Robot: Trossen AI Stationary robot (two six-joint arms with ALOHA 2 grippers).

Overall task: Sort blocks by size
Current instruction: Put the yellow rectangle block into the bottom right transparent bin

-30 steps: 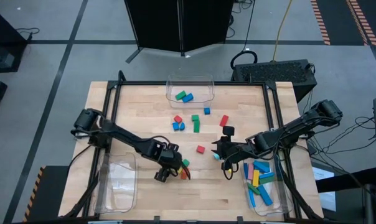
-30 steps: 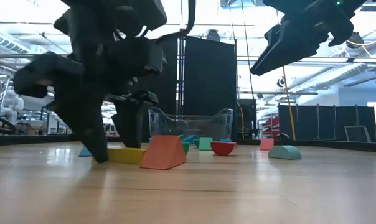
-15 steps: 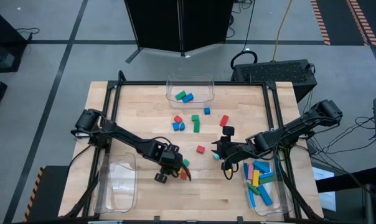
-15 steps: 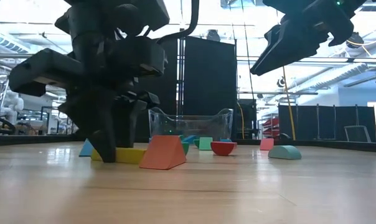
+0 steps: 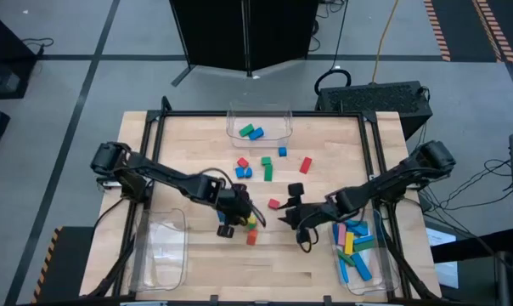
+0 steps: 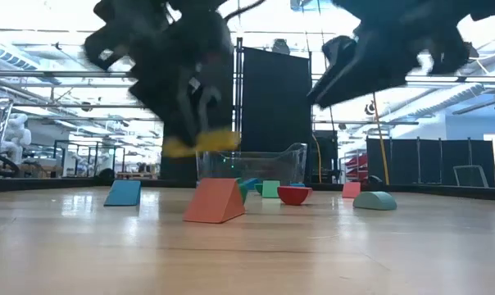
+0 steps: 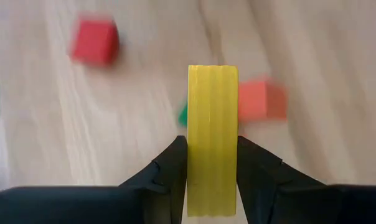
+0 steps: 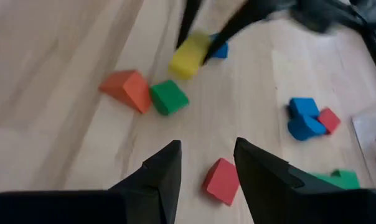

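Three clear plastic bins are sitting on the wooden table [image 5: 180, 144]. The far bin [image 5: 259, 111] is holding a few small blue and green blocks [image 5: 250, 132]. The right bin [image 5: 384, 270] is holding long bars [image 5: 352, 244] in blue, yellow, cyan, green and pink. The left bin [image 5: 163, 255] is looking bare, as far as the high view is showing.

Left gripper [image 7: 211, 163] is clamping a yellow block [image 7: 212, 140], a ribbed-faced bar held level between both fingers [image 7: 168, 171]. In the low view it is hanging clear of the table; a second ago it was lying flat on the wood with the fingers spread around it, and they have since pinched in and lifted it. The left arm has also shifted toward the table's middle.

Right gripper [image 8: 206, 165] is hovering part open above a red block [image 8: 221, 181], holding nothing. It has moved in from beside the right bin toward the centre.

Loose on the table: an orange wedge [image 6: 215, 201] with a sloped face, a green cube [image 8: 169, 97] just beside it, a blue wedge [image 6: 123, 192], a red half-round [image 6: 293, 195], and a teal dome [image 6: 374, 201]. More red, blue and green pieces are lying between the far bin and the grippers. The blocks are looking matte and solid-coloured; the tabletop is pale wood with visible grain.
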